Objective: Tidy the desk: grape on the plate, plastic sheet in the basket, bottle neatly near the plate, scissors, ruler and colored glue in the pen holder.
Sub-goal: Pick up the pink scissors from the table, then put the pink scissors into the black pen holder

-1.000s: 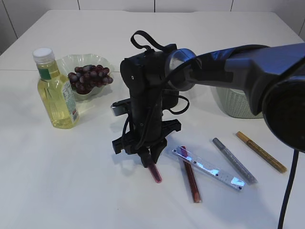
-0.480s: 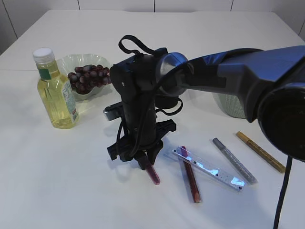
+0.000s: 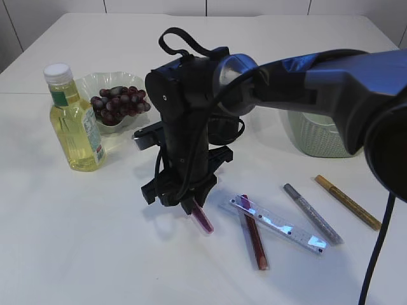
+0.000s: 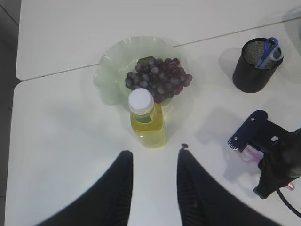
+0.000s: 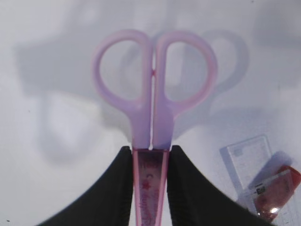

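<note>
Low in the middle of the outside view, the right gripper (image 3: 194, 210) holds the pink scissors (image 5: 153, 113). Its two fingers squeeze the pink sheath just below the handle loops, and the scissors hang off the table, tipped a little. So the scissors are picked up but not put away yet.

Lower right in that view lie the clear ruler (image 3: 276, 223), a red glue pen (image 3: 254, 241), a silver glue pen (image 3: 311, 213) and a gold glue pen (image 3: 348, 202). All four wait on the table, so they are left to do.

At the left, the bottle (image 3: 73, 121) stands up right beside the plate (image 3: 95, 82), and the grape (image 3: 119, 101) sits on the plate. Those two jobs look done.

Further back on the right is the green basket (image 3: 318, 136). I cannot see inside it, and I see no plastic sheet.

The black pen holder (image 4: 256, 66) shows at the upper right of the left wrist view, with something blue already in it.

The right arm reaches in from the right, and its wrist points nearly straight down. The left gripper (image 4: 153, 188) hangs high, short of the bottle, part open and holding nothing.
</note>
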Action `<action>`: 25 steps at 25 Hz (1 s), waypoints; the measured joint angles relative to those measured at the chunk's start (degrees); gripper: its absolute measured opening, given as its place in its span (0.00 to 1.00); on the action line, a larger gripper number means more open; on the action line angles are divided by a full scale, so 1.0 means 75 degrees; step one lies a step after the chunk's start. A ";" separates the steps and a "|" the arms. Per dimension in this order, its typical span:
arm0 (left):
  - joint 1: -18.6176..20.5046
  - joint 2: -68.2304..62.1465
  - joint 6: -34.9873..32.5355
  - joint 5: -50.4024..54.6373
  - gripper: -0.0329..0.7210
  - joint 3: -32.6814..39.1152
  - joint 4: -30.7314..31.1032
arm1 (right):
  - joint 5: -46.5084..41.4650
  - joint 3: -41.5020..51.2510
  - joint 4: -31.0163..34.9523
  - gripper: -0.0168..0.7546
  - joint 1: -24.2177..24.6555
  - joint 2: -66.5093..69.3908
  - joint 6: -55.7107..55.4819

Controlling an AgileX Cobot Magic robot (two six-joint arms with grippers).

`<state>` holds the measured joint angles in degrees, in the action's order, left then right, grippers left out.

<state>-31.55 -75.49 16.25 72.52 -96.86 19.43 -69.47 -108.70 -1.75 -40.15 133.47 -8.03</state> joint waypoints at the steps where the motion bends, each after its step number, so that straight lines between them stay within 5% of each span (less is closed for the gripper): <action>1: 0.0000 0.0000 0.0000 0.0000 0.36 0.0000 0.0000 | 0.0044 0.0000 0.0000 0.28 0.0000 -0.0034 0.0038; 13: 0.0000 -0.0144 0.0000 0.0000 0.36 0.0000 0.0000 | 0.1301 0.0194 -0.0196 0.28 0.0000 -0.0886 0.0300; 25: 0.0000 -0.0155 0.0000 0.0000 0.36 0.0000 0.0000 | 0.4244 0.2645 -0.0984 0.28 0.0000 -0.2441 0.0340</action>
<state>-31.55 -76.65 16.25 72.52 -96.86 19.43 -37.64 -88.86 -9.14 -40.15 115.16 -5.48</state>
